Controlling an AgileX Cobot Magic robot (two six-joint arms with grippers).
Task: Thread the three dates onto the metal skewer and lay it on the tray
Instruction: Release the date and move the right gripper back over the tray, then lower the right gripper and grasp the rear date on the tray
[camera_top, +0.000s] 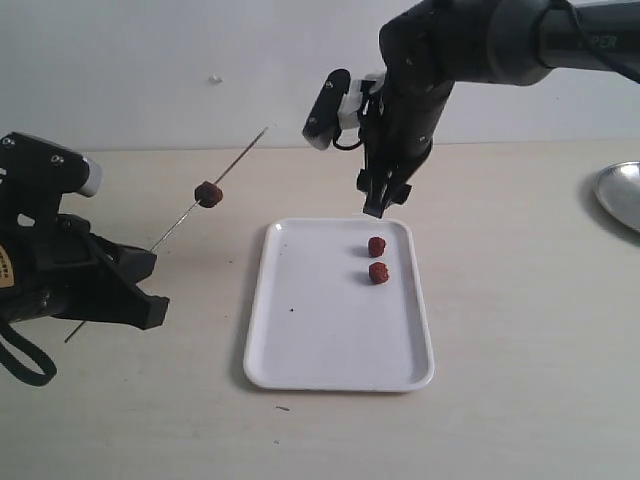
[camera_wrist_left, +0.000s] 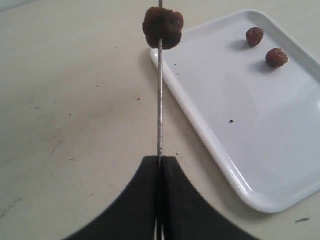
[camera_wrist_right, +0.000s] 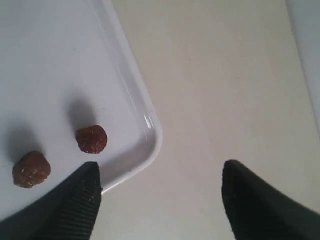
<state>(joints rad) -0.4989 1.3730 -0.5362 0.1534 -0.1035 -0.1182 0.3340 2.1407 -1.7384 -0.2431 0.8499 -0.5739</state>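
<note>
My left gripper (camera_wrist_left: 160, 159) is shut on the metal skewer (camera_wrist_left: 160, 110), which slants up and away over the table (camera_top: 190, 213). One date (camera_top: 208, 194) is threaded on it (camera_wrist_left: 163, 27). The other two dates (camera_top: 376, 246) (camera_top: 378, 272) lie close together in the far right part of the white tray (camera_top: 300, 350). My right gripper (camera_top: 381, 197) hangs open above the tray's far right corner, just behind those dates. In the right wrist view both loose dates (camera_wrist_right: 91, 139) (camera_wrist_right: 31, 169) sit inside the tray's corner (camera_wrist_right: 150, 145), beside one finger (camera_wrist_right: 80, 200).
A round silvery metal dish (camera_top: 620, 195) shows at the right edge of the table. The beige tabletop (camera_top: 520, 300) surrounds the tray, with a pale wall behind.
</note>
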